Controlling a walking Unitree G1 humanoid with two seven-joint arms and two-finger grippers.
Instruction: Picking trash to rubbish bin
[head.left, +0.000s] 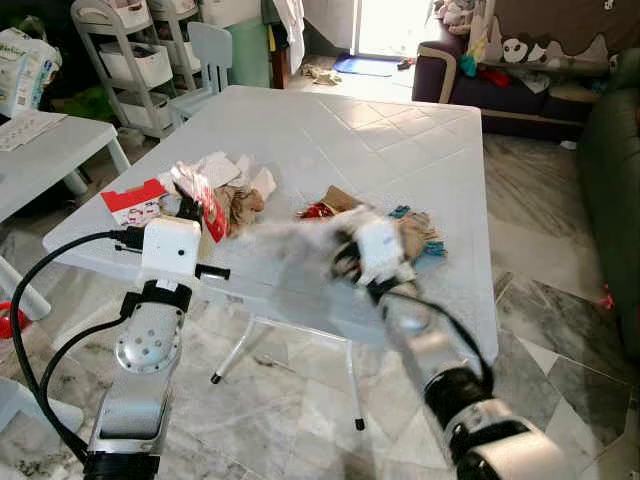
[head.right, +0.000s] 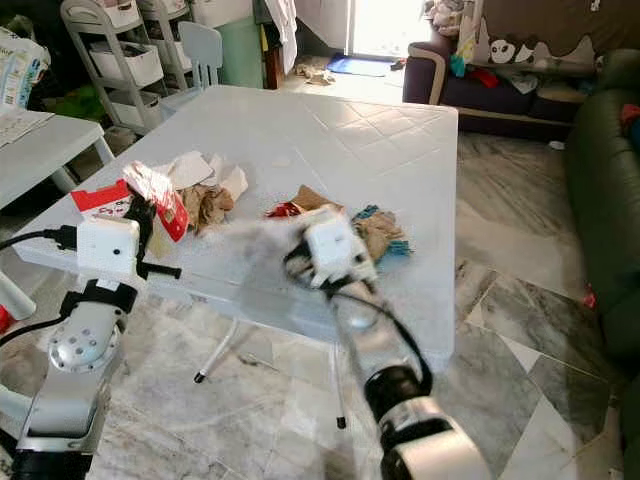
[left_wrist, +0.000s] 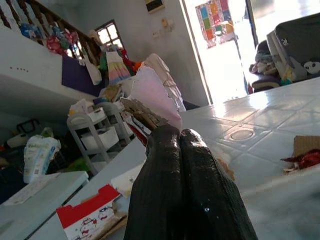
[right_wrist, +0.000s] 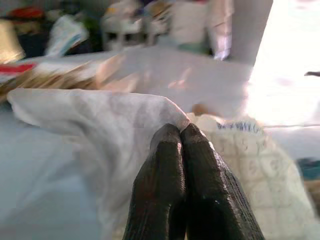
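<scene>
The trash lies in two heaps near the front edge of the white plastic table (head.left: 400, 140); the left heap is crumpled brown paper (head.left: 238, 207) with white scraps and a red-and-white carton (head.left: 132, 203) beside it, the right heap is a brown scrap, a red wrapper (head.left: 316, 210) and something teal (head.left: 428, 245). Two pieces are already off the surface; the left gripper (left_wrist: 175, 145) is clamped on a red-and-silver wrapper (head.left: 200, 198), held upright just above the left heap, which reads as a pinch at one end so the rest hangs clear. The right gripper (right_wrist: 181, 137) has its fingers pressed together on a white tissue sheet (right_wrist: 100, 140); in the head views that arm is smeared with blur between the heaps, the sheet a pale streak over the table's front edge. No rubbish bin can be picked out; behind the table stand a grey shelf trolley (head.left: 140, 60) and a dark sofa (head.left: 520, 90). With both grippers loaded, carrying to a bin seems the next step; the loose tissue looks likeliest to slip.
</scene>
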